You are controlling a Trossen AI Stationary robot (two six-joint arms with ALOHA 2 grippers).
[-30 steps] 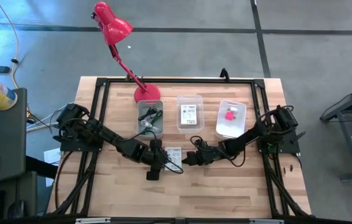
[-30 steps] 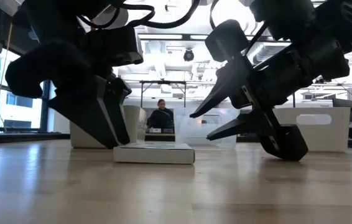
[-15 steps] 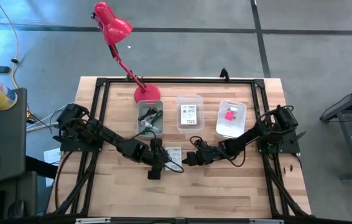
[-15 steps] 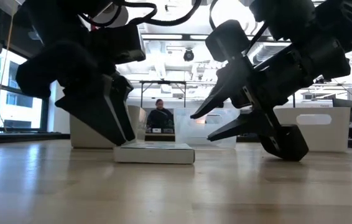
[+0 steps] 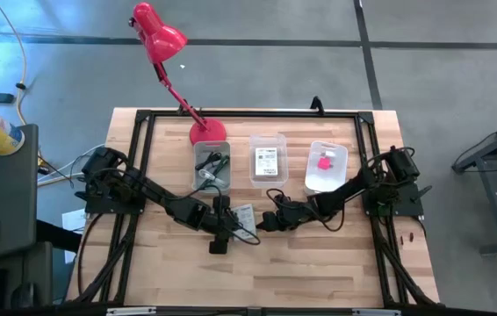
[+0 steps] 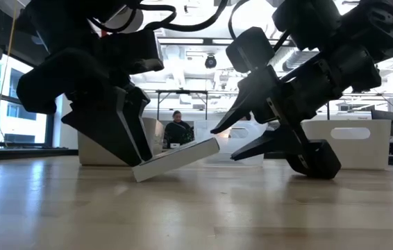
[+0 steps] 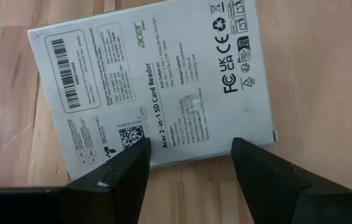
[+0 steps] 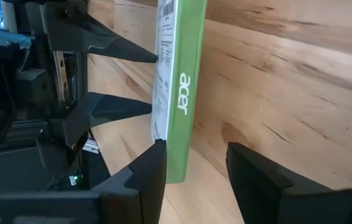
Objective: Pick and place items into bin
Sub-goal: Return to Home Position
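A flat white printed box [image 5: 245,213] with a green side [image 8: 185,93] lies between my two grippers near the table's middle. It is tilted. Its low end [image 6: 139,173] rests on the table and its other end [image 6: 212,145] is raised. My left gripper [image 7: 189,146] is open at the low end, pointing down. My right gripper [image 8: 194,149] is open, with a finger on either side of the raised end. The green pen, black cable and metal pieces sit in the left bin [image 5: 212,167], and a pink cube sits in the right bin [image 5: 326,167]. My left gripper comes slanting down from the table's left. Its spread fingertips [image 7: 140,149] stand at the box's near edge [image 7: 188,155], and in the low view one finger [image 6: 132,149] meets the low end. My right gripper comes slanting down from the table's right. One finger [image 8: 154,155] lies against the printed face [image 8: 163,134] near the raised end; whether the other finger [image 8: 244,165] touches the underside, I cannot tell.
Three clear bins stand in a row on the far side; the middle one [image 5: 268,160] holds a white card. The red desk lamp's base [image 5: 207,132] stands beyond the left bin. Bare wood lies toward the near edge. A person sits far off in the room [image 6: 178,130].
The box lay flat a second ago and has tipped. Its end by the right gripper has risen off the table, while the end by the left gripper has stayed down. The right gripper has moved slightly sideways and down. Both grippers have stayed open.
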